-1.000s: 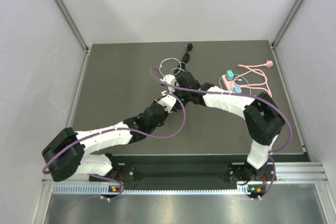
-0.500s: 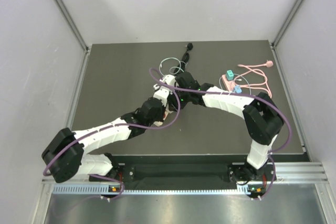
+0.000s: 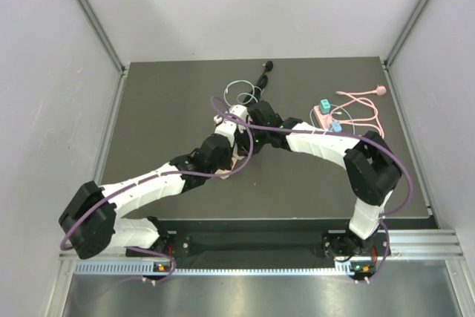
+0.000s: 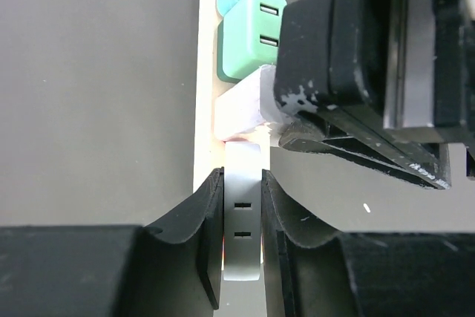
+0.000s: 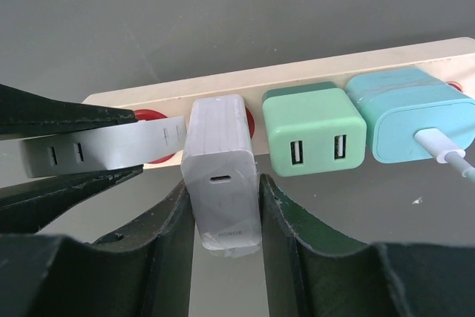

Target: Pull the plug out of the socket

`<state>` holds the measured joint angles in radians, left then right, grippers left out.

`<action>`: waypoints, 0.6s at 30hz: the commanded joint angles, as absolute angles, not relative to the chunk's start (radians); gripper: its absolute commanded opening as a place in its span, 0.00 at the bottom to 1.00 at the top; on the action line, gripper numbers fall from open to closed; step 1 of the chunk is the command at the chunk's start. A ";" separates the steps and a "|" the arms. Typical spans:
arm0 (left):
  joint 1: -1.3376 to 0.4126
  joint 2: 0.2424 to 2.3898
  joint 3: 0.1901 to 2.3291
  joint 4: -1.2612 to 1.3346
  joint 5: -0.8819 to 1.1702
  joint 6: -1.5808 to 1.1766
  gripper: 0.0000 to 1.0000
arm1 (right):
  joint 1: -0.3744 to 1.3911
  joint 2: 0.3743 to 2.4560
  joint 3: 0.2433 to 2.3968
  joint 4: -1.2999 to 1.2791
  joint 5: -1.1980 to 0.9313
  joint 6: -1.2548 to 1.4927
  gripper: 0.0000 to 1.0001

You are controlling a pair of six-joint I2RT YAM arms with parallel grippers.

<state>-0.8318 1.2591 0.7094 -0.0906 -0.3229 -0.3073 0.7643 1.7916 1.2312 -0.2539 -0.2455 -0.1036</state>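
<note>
Between R end effector (image 5: 223, 187) jaws — white plug (image 5: 220, 146), in strip (image 5: 312, 72).

Dark table (image 3: 163, 109) bears power strip (image 5: 312, 76), pink cable (image 3: 362, 99).

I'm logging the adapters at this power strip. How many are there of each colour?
Pale grey: 2 (end adapter, USB-C adapter)
Green: 1 (green adapter)
Blue: 1 (blue adapter)
Total: 4
</note>
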 commanded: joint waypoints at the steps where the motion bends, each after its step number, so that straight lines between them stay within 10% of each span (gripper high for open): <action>1: -0.887 1.128 0.764 -0.037 -0.239 -0.298 0.00 | 0.703 1.879 1.223 -0.201 0.133 -0.098 0.00; 18: -0.951 1.108 0.629 0.098 -0.291 -0.357 0.00 | 0.698 1.833 1.227 -0.215 0.094 -0.179 0.00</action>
<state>-0.8848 1.2171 0.6273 -0.0017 -0.3901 -0.2180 0.7761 1.7996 1.2316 -0.2520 -0.2474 -0.1383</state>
